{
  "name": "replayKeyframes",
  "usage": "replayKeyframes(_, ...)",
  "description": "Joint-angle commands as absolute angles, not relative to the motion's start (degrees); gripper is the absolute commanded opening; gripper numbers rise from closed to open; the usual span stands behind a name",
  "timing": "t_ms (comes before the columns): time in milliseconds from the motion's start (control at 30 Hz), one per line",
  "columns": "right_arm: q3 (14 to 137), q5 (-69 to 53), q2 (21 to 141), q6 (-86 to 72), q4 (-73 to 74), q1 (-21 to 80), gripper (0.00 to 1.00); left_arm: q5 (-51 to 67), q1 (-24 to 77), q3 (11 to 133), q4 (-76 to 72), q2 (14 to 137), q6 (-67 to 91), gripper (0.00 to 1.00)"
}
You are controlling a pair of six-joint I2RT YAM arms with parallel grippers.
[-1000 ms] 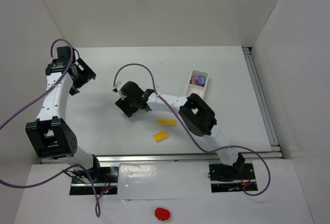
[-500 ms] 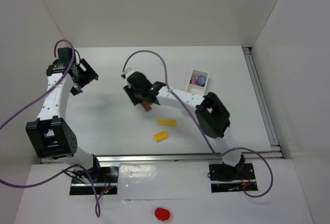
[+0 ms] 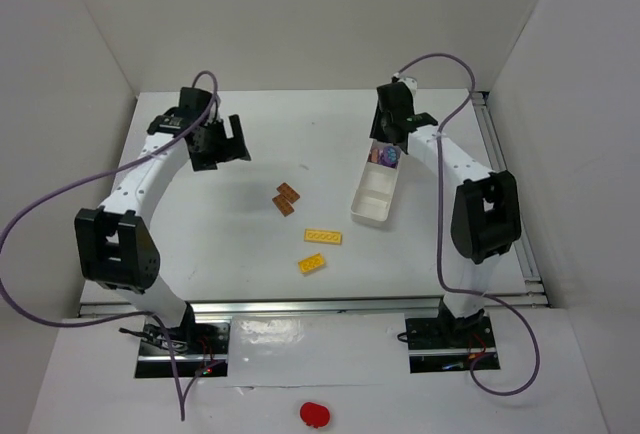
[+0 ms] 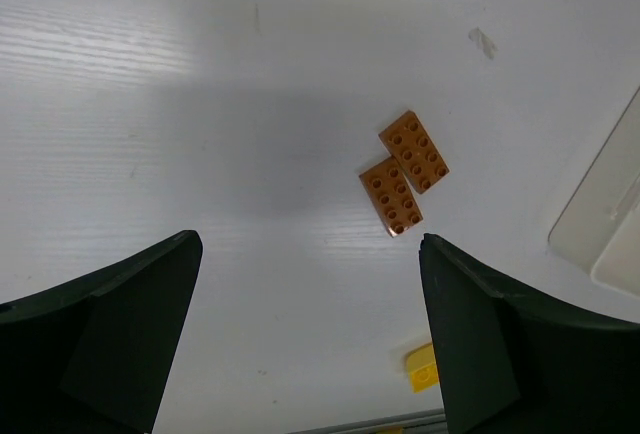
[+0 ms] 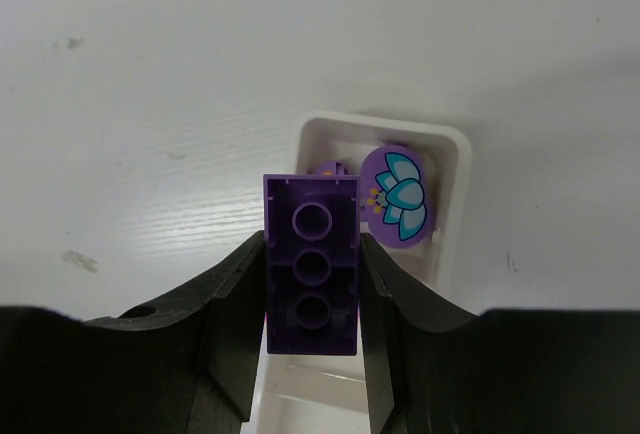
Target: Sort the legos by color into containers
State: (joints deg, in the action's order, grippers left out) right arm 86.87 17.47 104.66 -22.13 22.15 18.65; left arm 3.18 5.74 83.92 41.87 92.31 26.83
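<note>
A: One long, smooth white tray [image 3: 372,206] is seen on the table [image 3: 200,234]. What is held over its far compartment?
B: A purple brick [image 5: 311,284], hollow underside shown, is clamped by the right gripper [image 5: 310,244]. The left gripper [image 4: 307,254] is spread wide to the left of two studded orange bricks [image 4: 403,186].

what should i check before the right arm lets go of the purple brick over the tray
1. Grip: the purple brick sits clamped between the right gripper fingers. Ok.
2. Colour match: the tray end compartment below holds a round purple piece. Ok.
3. Alignment: in the right wrist view the brick overlaps that compartment's left wall, and the top view hides it. Cannot tell.
4. Room in the compartment: bare floor shows beside the round piece. Ok.
5. Other arm clear: the left gripper hangs open to the left of the two orange-brown bricks, away from the tray. Ok.
</note>
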Motion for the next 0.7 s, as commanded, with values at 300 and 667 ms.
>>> replayKeyframes(300,90.17,18.98,114.95,-21.62,22.32,16.00,0.46,-1.05,10.72,88.85,45.26,98.17,24.17,1.00)
replayKeyframes(667,92.63,20.13,118.04,-22.15,22.41,14.94,0.67,-2.81,12.30,92.02,47.55,100.45,24.17,1.00)
